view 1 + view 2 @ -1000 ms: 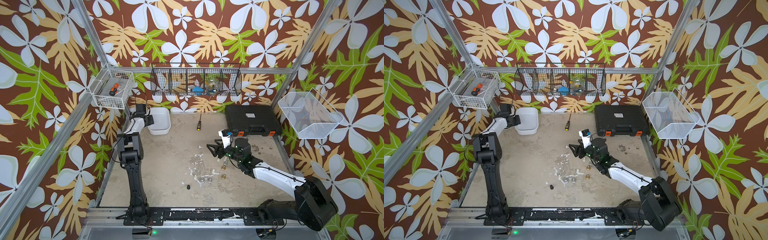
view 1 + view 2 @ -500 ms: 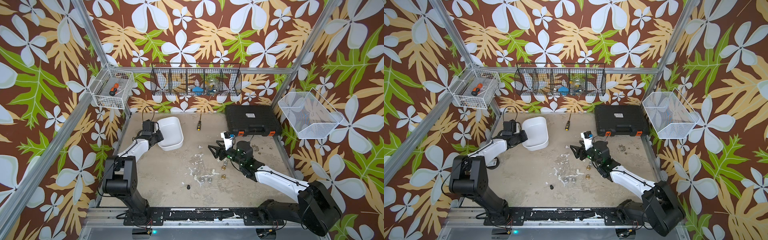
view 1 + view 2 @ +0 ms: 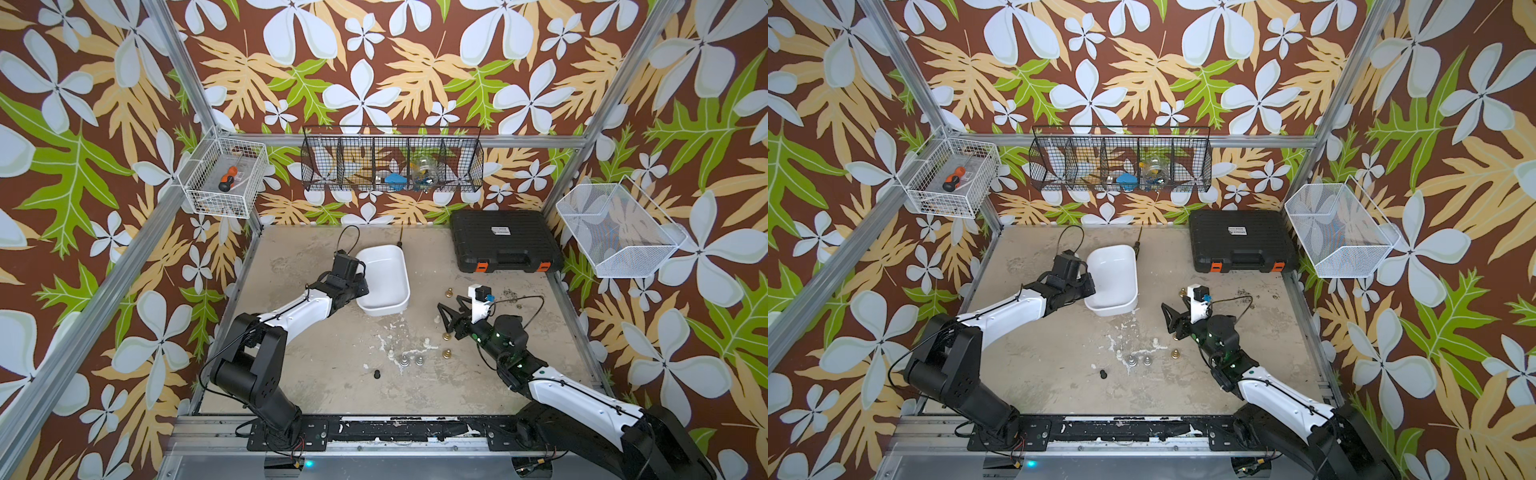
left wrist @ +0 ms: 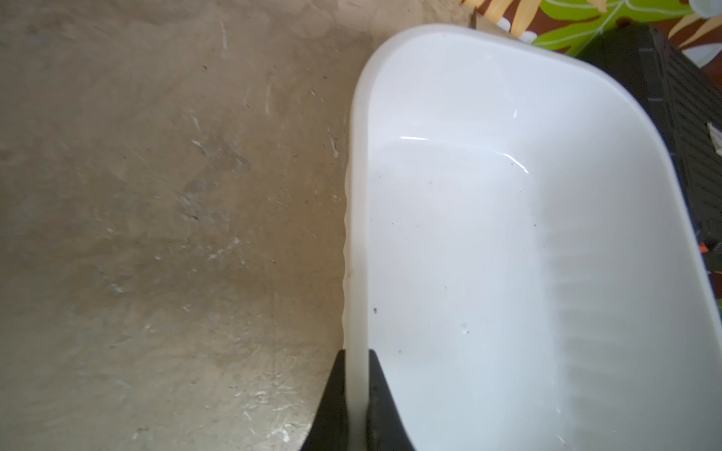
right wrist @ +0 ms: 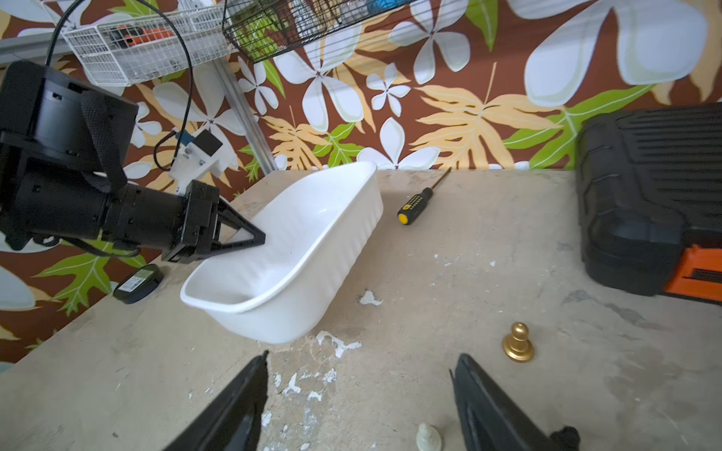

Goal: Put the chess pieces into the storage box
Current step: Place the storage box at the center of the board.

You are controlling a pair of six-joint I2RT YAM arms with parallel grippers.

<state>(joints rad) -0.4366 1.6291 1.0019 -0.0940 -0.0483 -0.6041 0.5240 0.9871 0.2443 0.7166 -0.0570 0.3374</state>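
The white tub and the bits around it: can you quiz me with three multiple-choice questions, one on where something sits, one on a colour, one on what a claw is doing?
1. Where is the screwdriver relative to the storage box?
A) inside it
B) on the table, past it toward the back wall
C) under it

2. What colour is the upright chess piece near the right gripper?
A) gold
B) red
C) blue

3. What is the left gripper doing?
A) hanging open over the table
B) holding a chess piece
C) shut on the storage box's wall

Answers:
1 B: the right wrist view shows it lying on bare table past the box.
2 A: it gleams gold.
3 C: the left wrist view shows the jaws pinching the white wall between them.
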